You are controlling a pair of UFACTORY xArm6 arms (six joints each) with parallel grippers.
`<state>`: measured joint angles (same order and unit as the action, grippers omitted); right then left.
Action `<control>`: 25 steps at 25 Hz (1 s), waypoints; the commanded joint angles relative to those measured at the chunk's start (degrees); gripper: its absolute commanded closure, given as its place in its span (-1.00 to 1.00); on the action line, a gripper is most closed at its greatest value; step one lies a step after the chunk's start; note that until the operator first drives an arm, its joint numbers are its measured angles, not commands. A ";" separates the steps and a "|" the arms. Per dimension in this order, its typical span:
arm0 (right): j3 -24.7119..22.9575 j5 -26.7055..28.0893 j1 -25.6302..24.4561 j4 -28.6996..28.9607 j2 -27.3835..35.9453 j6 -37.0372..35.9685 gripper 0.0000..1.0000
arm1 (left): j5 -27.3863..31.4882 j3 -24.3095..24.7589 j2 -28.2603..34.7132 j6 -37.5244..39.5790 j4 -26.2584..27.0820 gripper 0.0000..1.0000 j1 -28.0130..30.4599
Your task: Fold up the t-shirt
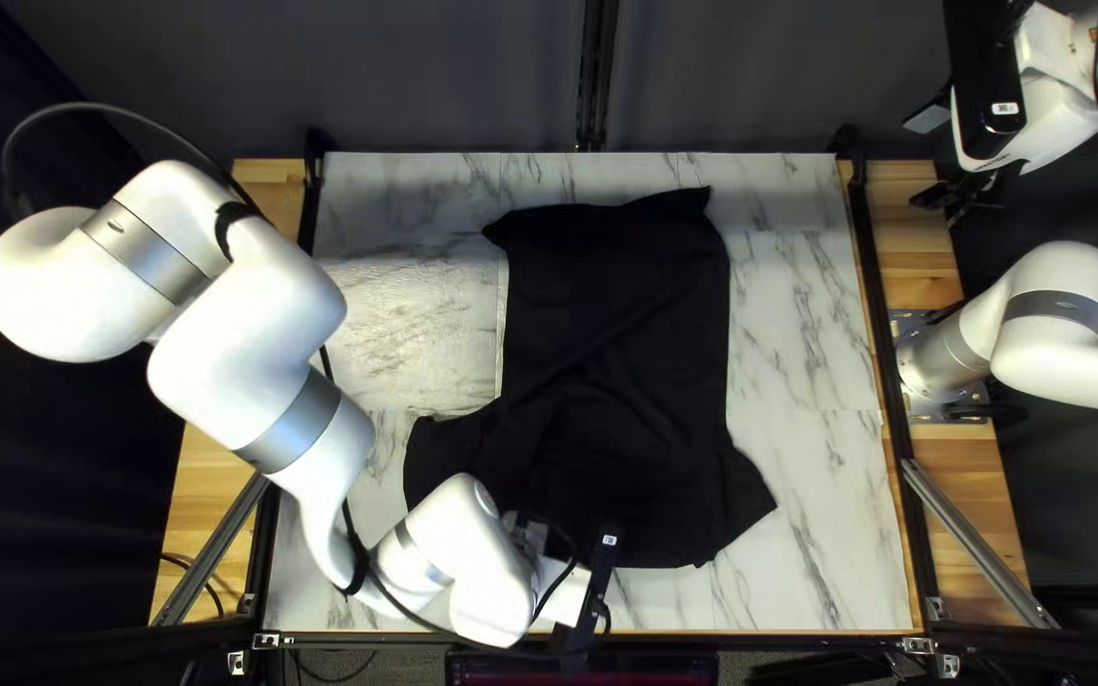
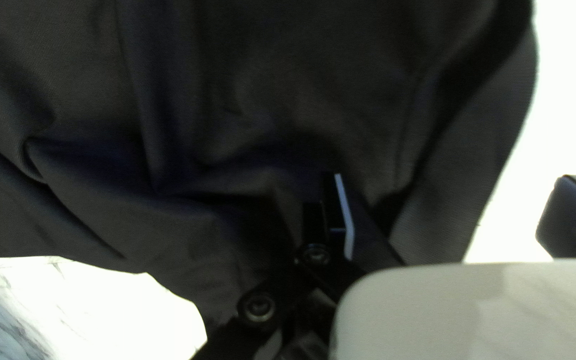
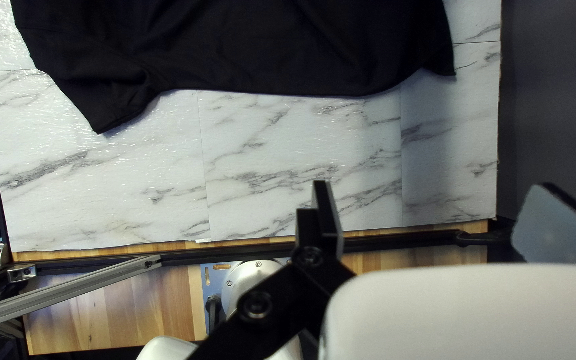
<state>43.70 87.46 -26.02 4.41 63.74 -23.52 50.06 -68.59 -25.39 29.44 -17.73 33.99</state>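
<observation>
Black cloth t-shirt [image 1: 625, 318] mid white marble-patterned desk [image 1: 816, 521], long axis near-far. Left black two-finger hand [image 2: 455, 193] is nearer, at its near end — shirt runs farward; fingers wide open, empty. Right black two-finger hand [image 3: 436, 190]: wide open, empty, off far right.

Right side of the counter [image 1: 816, 343] had room: bare marble ran between shirt [image 1: 625, 318] and right rail [image 1: 877, 318]. Right hand [image 1: 952, 203] showed just outside that rail in the top left view. Second gap sat far-left, beside the shirt. Near-left was obstructed: left arm [image 1: 295, 407] crossed above marble and cloth.
</observation>
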 commanded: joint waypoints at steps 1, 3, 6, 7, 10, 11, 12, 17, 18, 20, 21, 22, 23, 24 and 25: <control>0.00 0.00 0.00 0.00 0.00 0.00 -1.00 | -1.61 0.68 -0.53 -1.30 -0.15 -0.12 -1.28; 0.00 0.00 0.00 0.00 0.00 0.00 -1.00 | -2.04 1.25 -0.21 -1.65 -0.23 -0.11 -1.67; 0.00 0.00 0.00 0.00 0.00 0.00 -1.00 | -1.92 1.69 0.45 -2.04 -0.33 -0.10 -2.00; 0.00 0.00 0.00 0.00 0.00 0.00 -1.00 | -1.44 1.61 0.83 -2.13 -0.31 -0.09 -1.92; 0.00 0.00 0.00 0.00 0.00 0.00 -1.00 | 0.33 1.06 1.90 -1.88 -0.32 -0.09 -1.06; 0.00 0.00 0.00 0.00 0.00 0.00 -1.00 | 1.35 0.66 2.38 -1.51 -0.36 -0.10 -0.38; 0.00 0.00 0.00 0.00 0.00 0.00 -1.00 | 2.04 0.33 2.62 -1.18 -0.41 -0.10 0.12; 0.00 0.00 0.00 0.00 0.00 0.00 -1.00 | 5.10 -1.47 3.06 1.15 -0.42 -0.11 3.15; 0.00 0.00 0.00 0.00 0.00 0.00 -1.00 | 5.41 -1.67 3.00 1.55 -0.42 -0.11 3.57; 0.00 0.00 0.00 0.00 0.00 0.00 -1.00 | 5.66 -1.81 2.84 2.26 -0.46 -0.12 4.20; 0.00 0.00 0.00 0.00 0.00 0.00 -1.00 | 5.74 -1.88 2.58 2.93 -0.49 -0.11 4.71; 0.00 0.00 0.00 0.00 0.00 0.00 -1.00 | 5.84 -2.01 2.23 3.48 -0.49 -0.10 5.10; 0.00 0.00 0.00 0.00 0.00 0.00 -1.00 | 5.95 -2.12 1.94 3.95 -0.51 -0.03 5.42; 0.00 0.00 0.00 0.00 0.00 0.00 -1.00 | 6.10 -2.23 1.72 4.31 -0.54 0.01 5.68; 0.00 0.00 0.00 0.00 0.00 0.00 -1.00 | 6.27 -2.29 1.53 4.67 -0.54 0.16 5.98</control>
<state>43.70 87.46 -26.02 4.41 63.74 -23.52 56.02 -70.69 -23.44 33.32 -18.24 39.40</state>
